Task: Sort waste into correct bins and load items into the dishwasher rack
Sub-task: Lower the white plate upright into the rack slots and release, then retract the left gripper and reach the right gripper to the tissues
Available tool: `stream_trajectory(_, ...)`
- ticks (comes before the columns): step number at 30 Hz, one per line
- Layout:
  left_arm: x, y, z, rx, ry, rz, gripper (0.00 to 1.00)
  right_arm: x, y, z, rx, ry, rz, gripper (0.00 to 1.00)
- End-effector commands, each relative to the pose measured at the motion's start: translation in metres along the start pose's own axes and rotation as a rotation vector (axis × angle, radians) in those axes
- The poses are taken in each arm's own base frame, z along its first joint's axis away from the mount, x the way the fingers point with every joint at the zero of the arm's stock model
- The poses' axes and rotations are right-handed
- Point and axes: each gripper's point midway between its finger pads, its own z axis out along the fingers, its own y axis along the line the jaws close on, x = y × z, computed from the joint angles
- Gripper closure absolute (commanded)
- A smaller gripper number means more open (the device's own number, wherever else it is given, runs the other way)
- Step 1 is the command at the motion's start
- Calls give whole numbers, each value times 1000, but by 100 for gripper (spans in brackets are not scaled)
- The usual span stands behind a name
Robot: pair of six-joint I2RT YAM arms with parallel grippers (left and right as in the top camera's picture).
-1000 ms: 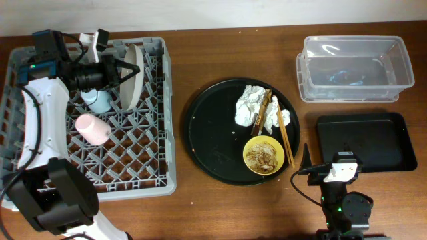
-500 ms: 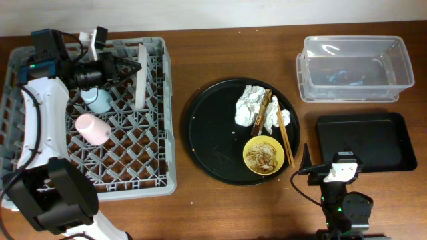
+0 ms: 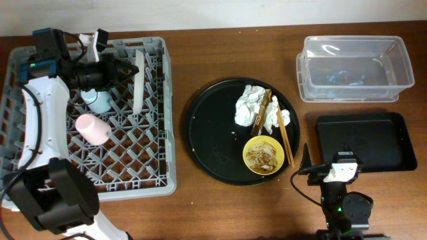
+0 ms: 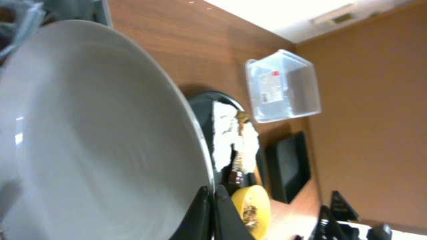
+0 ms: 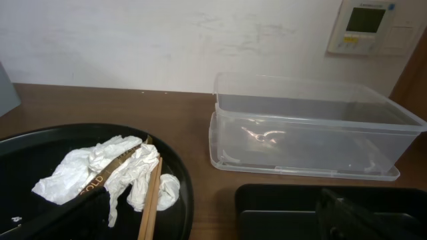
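At the back of the big grey rack [image 3: 133, 157], my left jaws were pinching the rim of the pale grey plate [image 3: 137, 87], which stood up on its edge near the light-blue cup [image 3: 100, 101], and my right jaws were spread wide over the desk [image 3: 200, 203].

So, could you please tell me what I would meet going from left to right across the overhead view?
pink cup → pale grey plate → round black tray → yellow bowl → clear tub
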Motion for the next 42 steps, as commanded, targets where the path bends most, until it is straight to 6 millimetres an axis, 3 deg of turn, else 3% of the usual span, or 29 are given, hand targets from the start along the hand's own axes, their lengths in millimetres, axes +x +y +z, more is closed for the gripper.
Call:
stream_trajectory(1,-3,2,-7,-80,-23,27,41,3,-3,0,15,4,-6,1)
stream_trajectory(2,-4,2,-7,-80,-26,31,32,3,-3,0,15,4,-6,1)
stream_trajectory(3,-6,2,-8,-80,-32,36,15,3,-3,0,15,4,-6,1)
stream_trajectory(5,-10,2,-11,-82,-43,41,6,3,-3,0,15,4,-6,1)
stream_trajectory(9,-19,-8,-31,-93,-90,68,5,3,-3,0,15,4,-6,2)
stream_trajectory(14,-27,-32,-75,-211,-171,117,4,3,-3,0,15,4,-6,1)
stream_trajectory(19,0,-44,-121,-441,-200,100,1,3,-3,0,16,4,-6,1)
stream_trajectory(21,15,-38,-139,-562,-203,36,1,3,-3,0,16,4,-6,1)
stream_trajectory(25,38,-5,-193,-881,-344,-291,1,3,-3,0,15,4,-6,1)
stream_trajectory(28,53,16,-227,-983,-440,-500,1,3,-3,0,15,4,-6,1)
stream_trajectory(33,66,20,-230,-983,-405,-550,1,3,-3,0,15,4,-6,1)
stream_trajectory(42,66,20,-230,-983,-405,-550,1,3,-3,0,15,4,-6,1)
